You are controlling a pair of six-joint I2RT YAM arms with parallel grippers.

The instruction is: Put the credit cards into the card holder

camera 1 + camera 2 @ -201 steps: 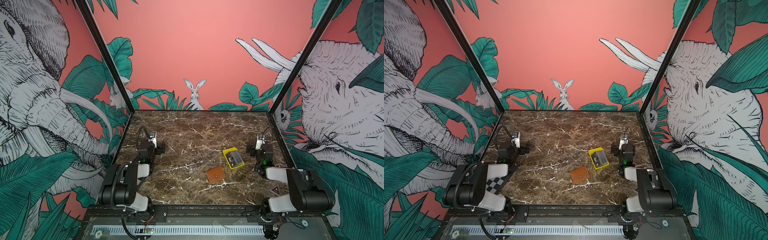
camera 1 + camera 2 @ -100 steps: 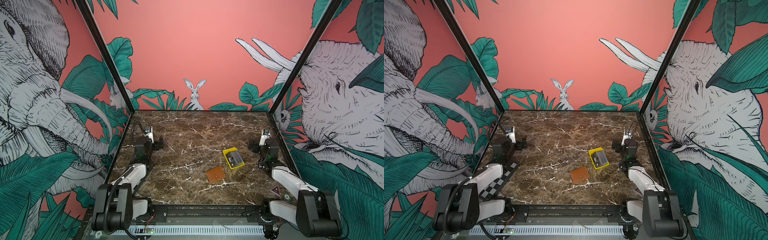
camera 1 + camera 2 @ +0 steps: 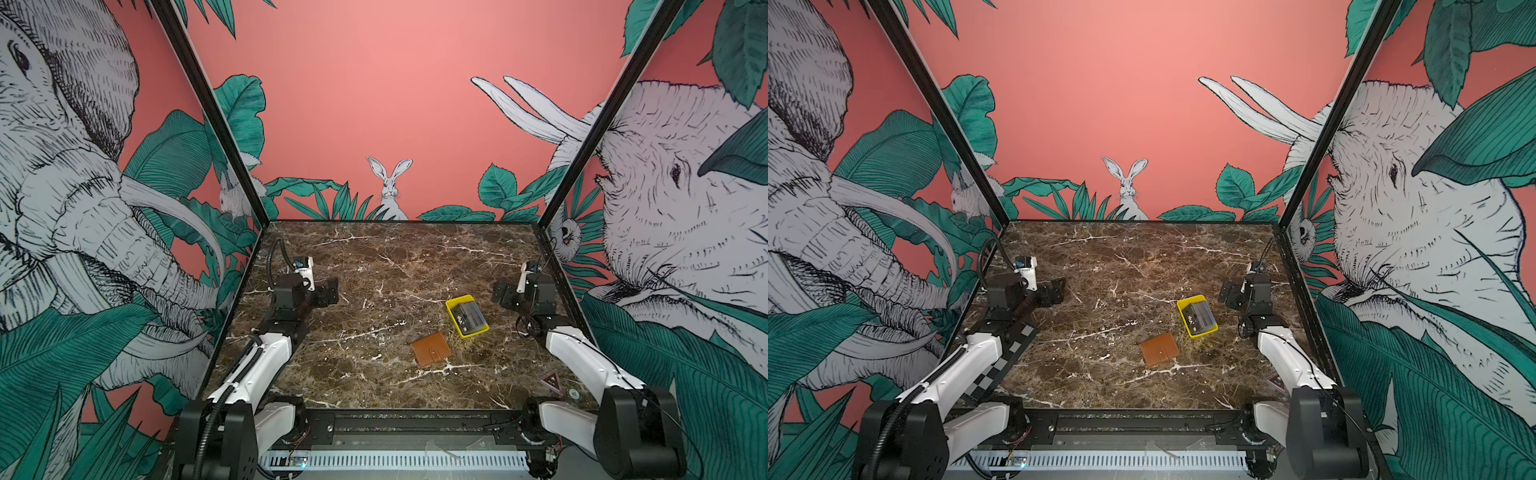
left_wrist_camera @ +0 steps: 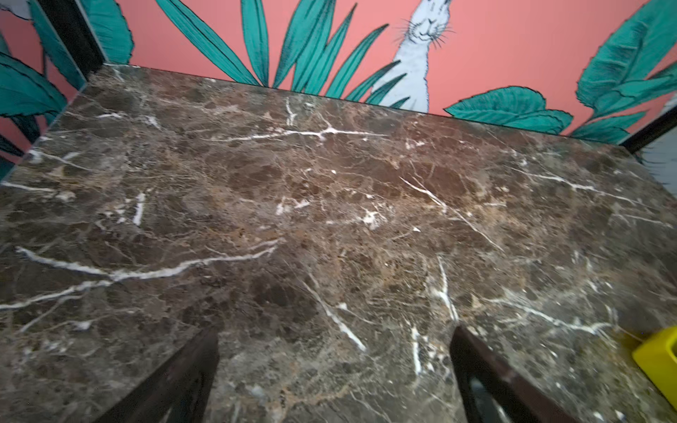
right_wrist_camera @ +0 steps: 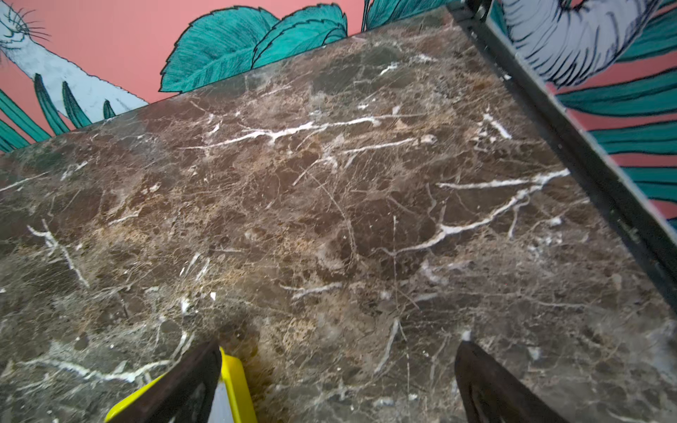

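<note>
Top views show black plastic credit cards [image 3: 469, 318] in a yellow tray [image 3: 452, 316], brown leather card holder [image 3: 431, 349] nearby; left gripper [image 3: 330, 291] and right gripper [image 3: 500, 293] spread wide, empty

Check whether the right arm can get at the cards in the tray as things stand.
Probably yes. The right tool is open and empty beside the tray. The cards lie uncovered in it, and nothing stands between them.

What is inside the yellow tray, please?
A stack of dark cards lies in the tray, with white "Vip" lettering on the top one. How many cards there are cannot be told, and the tray floor beneath them is covered.
</note>
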